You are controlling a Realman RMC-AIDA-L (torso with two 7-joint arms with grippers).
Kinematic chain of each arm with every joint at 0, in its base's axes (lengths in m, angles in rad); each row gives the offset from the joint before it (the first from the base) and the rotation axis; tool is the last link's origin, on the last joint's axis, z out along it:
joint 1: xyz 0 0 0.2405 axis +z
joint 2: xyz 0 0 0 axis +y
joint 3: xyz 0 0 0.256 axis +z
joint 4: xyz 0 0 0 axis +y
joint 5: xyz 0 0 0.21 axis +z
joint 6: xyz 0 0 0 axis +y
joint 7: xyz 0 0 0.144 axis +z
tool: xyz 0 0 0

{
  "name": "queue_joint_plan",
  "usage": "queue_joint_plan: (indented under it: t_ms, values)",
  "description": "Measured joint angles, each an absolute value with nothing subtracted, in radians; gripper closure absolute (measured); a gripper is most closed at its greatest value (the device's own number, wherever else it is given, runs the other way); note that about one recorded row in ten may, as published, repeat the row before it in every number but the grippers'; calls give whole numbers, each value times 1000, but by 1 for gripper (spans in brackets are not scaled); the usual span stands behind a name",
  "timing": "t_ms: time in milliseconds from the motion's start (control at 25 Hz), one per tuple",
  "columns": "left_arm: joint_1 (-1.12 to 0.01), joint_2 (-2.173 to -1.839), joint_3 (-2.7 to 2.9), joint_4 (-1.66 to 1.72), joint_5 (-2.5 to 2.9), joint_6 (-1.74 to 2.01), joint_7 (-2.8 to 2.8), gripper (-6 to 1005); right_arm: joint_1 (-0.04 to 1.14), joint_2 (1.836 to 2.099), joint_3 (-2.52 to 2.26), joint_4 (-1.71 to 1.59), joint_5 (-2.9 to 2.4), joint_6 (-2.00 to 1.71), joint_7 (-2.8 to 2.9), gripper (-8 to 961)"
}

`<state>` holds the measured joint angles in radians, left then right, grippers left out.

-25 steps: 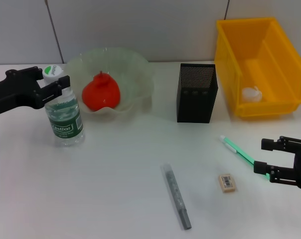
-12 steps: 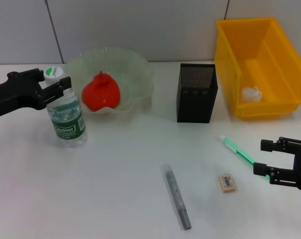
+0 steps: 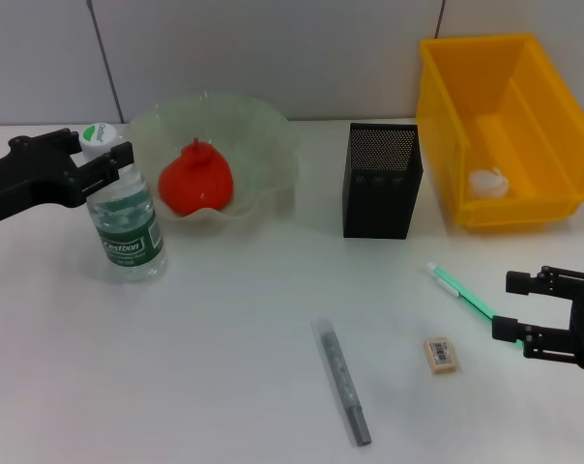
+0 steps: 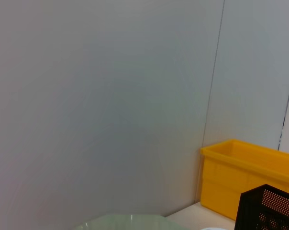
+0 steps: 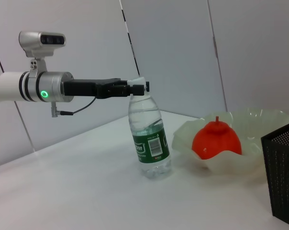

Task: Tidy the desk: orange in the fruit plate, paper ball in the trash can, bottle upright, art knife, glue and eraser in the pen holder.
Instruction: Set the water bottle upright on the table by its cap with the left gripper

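Left gripper (image 3: 103,159) was clamped on the neck of the clear green-labelled plastic bottle (image 3: 126,227), standing upright beside the translucent fruit plate (image 3: 263,135). Best release: part fingers slowly, retreat sideways. Right gripper (image 3: 548,314) idled, jaws apart.

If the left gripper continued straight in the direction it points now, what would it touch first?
The left gripper already holds the bottle at its neck and points toward the robot's right. Beyond the bottle, the fruit plate with the orange probably comes first, though depth is uncertain.
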<state>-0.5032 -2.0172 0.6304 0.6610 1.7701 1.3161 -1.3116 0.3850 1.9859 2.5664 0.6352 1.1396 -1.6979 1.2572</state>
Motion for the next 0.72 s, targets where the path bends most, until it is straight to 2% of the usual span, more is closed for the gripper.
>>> queue_joint_plan:
  t_ms: [720]
  values:
    - [-502,-2020,634,661,1776,1312,-1307,425,385,1983,2566,637,1141,-1697,1263,227]
